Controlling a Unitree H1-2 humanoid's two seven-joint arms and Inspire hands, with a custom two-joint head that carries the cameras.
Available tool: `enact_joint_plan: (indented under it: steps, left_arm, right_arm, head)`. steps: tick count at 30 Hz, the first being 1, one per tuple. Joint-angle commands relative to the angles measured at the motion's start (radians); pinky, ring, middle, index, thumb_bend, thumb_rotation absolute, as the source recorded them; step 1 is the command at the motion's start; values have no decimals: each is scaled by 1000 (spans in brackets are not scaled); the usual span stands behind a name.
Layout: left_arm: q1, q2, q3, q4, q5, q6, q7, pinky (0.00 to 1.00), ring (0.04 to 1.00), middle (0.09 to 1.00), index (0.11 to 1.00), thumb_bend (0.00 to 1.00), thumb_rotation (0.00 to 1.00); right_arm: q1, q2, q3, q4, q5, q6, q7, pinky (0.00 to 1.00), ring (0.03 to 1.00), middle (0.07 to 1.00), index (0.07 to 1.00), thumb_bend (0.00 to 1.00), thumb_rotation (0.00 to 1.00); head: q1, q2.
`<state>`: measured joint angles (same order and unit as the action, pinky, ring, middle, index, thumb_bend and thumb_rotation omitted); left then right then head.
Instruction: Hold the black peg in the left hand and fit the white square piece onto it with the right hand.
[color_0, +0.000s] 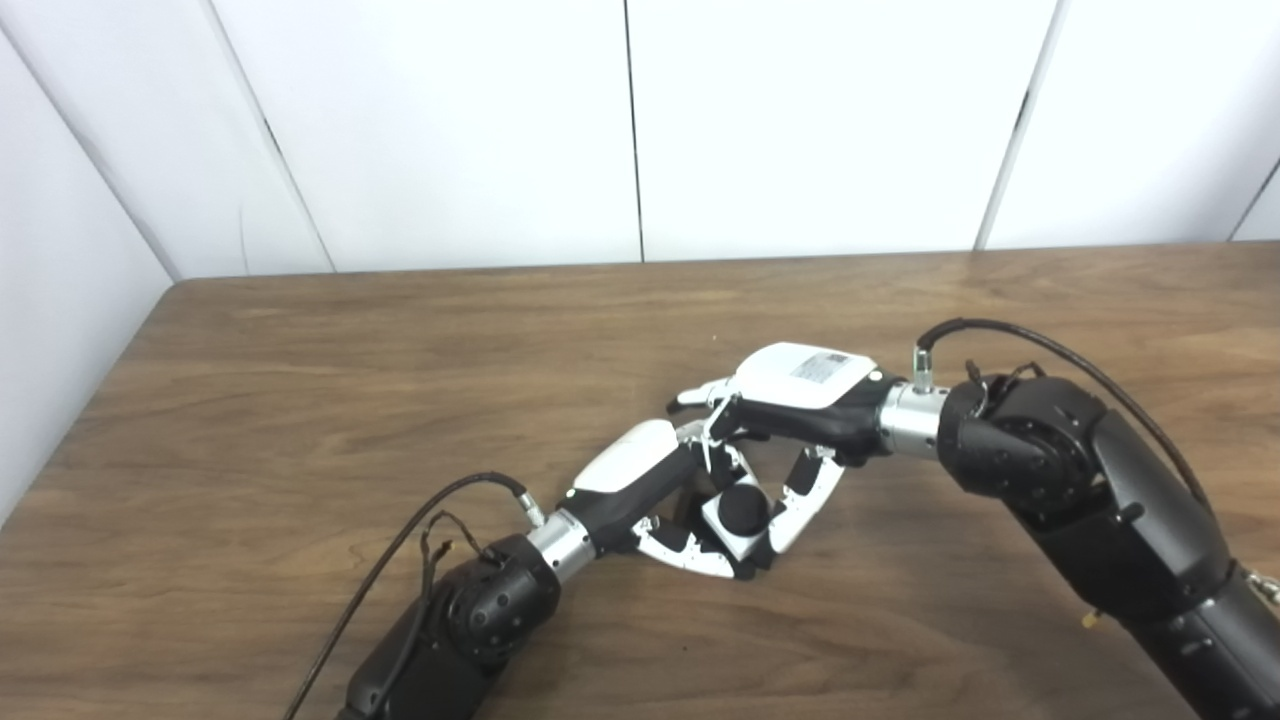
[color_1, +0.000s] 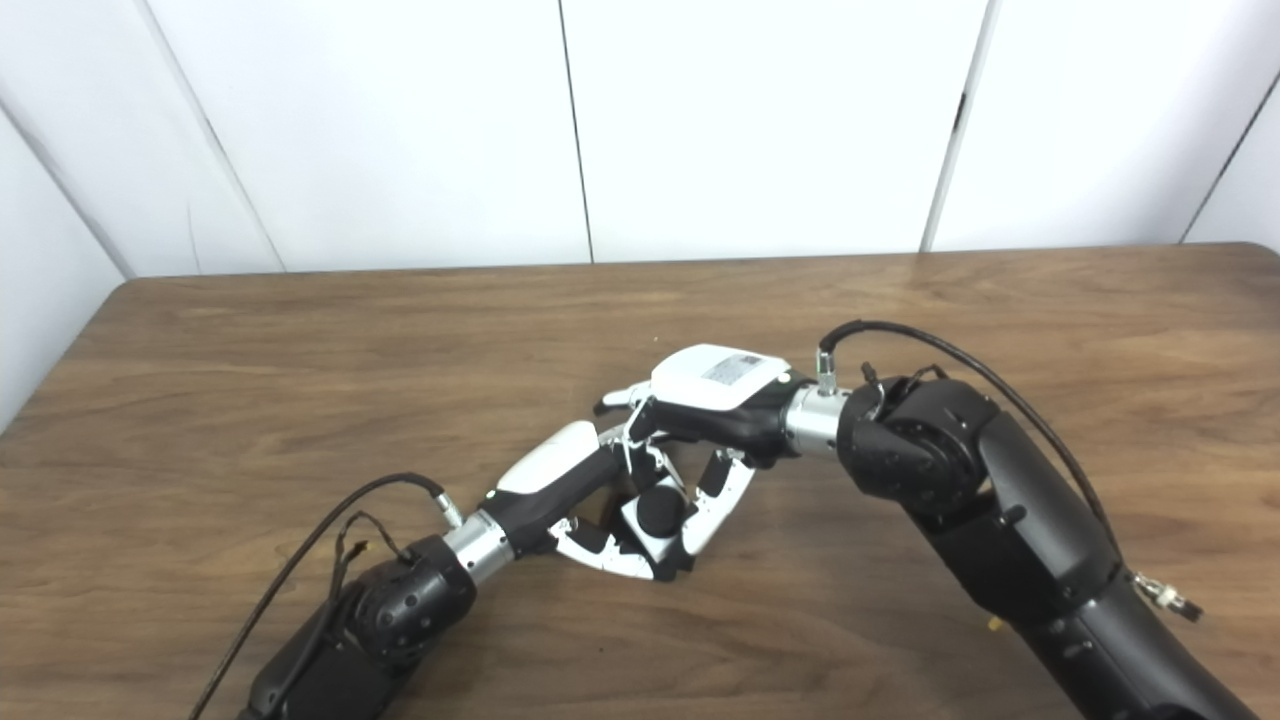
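My two hands meet at the middle of the wooden table (color_0: 300, 400). The left hand (color_0: 640, 475) reaches in from the lower left, its fingers curled around the black peg (color_0: 742, 508). Only the peg's round end shows. The white square piece (color_0: 728, 538) sits around that end, so the peg looks to be inside its hole. From the right, the right hand (color_0: 800, 385) comes in palm down. Its fingers and thumb are opening around the white piece from above and from the right side. The peg's shaft is hidden by the fingers.
White wall panels stand behind the table's far edge (color_0: 640, 262). The table's left edge (color_0: 90, 400) runs diagonally. Cables loop off both wrists. Bare wood surrounds the hands on all sides.
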<state>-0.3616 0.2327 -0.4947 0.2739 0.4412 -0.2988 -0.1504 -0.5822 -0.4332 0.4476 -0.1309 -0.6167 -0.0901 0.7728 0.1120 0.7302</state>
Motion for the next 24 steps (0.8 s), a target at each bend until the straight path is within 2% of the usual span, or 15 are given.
enact_joint_plan:
  steps: [1, 15, 19, 24]
  left_arm:
    - [22, 13, -36, 30, 71, 50, -57, 949, 972, 908, 490, 521, 78]
    - [30, 16, -35, 20, 66, 56, -65, 951, 969, 907, 491, 521, 78]
    - [32, 18, -34, 23, 64, 53, -65, 953, 966, 906, 491, 521, 78]
    - [35, 23, -30, 23, 61, 53, -64, 954, 967, 907, 492, 521, 78]
  right_arm:
    - [-48, -20, -14, -29, -13, 25, 12, 887, 941, 964, 987, 1000, 437]
    - [-68, -57, -42, -46, 9, 32, 30, 889, 935, 960, 969, 1000, 425]
    - [-91, -86, -72, -72, 16, 60, 51, 888, 939, 965, 977, 1000, 429]
    - [-119, -129, -119, -90, 39, 93, 73, 856, 934, 958, 960, 1000, 386]
  head:
    - [0, 1]
    - [-6, 11]
    - [-15, 10]
    - [-28, 9]
